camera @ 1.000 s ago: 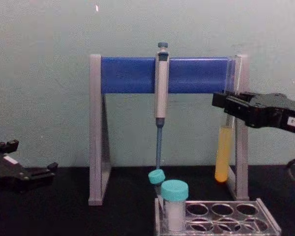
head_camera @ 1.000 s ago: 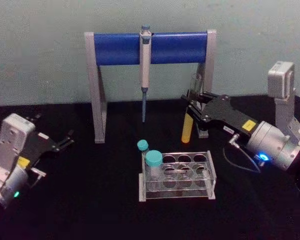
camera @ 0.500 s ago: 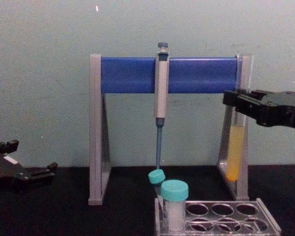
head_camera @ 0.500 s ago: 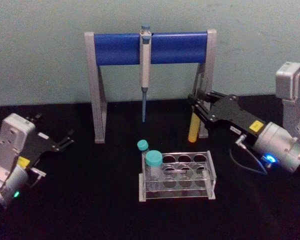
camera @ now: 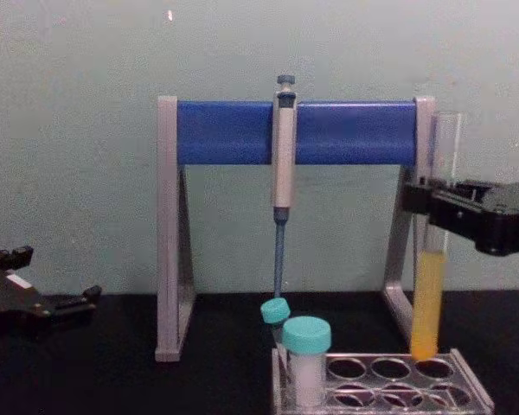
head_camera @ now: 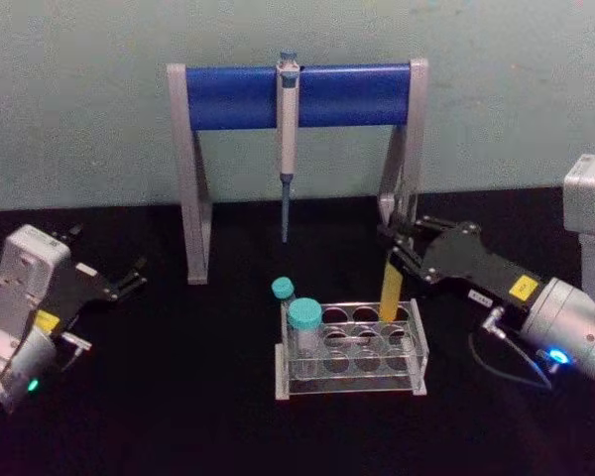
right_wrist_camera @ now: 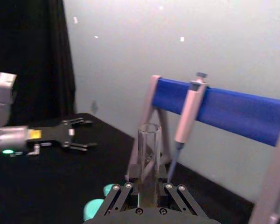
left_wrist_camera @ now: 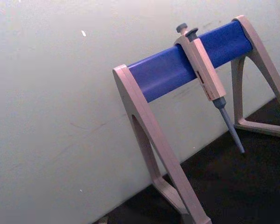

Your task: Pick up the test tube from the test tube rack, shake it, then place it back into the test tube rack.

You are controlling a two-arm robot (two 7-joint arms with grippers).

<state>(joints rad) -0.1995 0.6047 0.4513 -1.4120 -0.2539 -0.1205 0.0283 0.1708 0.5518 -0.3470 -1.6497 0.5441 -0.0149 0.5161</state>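
test tube rack (head_camera: 349,389) stood nearest, two teal-capped tubes (head_camera: 304,315) in its left end | right gripper (head_camera: 397,245) hung over the rack's rear right corner, clamped on the test tube (head_camera: 391,288), which was upright with its bottom at the rear right hole | left gripper (head_camera: 129,276) was well left of the rack, fingers spread, empty | pipette stand (head_camera: 297,94) stood behind the rack

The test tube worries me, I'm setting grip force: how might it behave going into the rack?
The test tube looks like thin clear glass: probably fragile and slick. It is uncapped with liquid in its lower part, so tilting might spill. The right gripper holds it above the liquid, so its bottom could knock the test tube rack rim.
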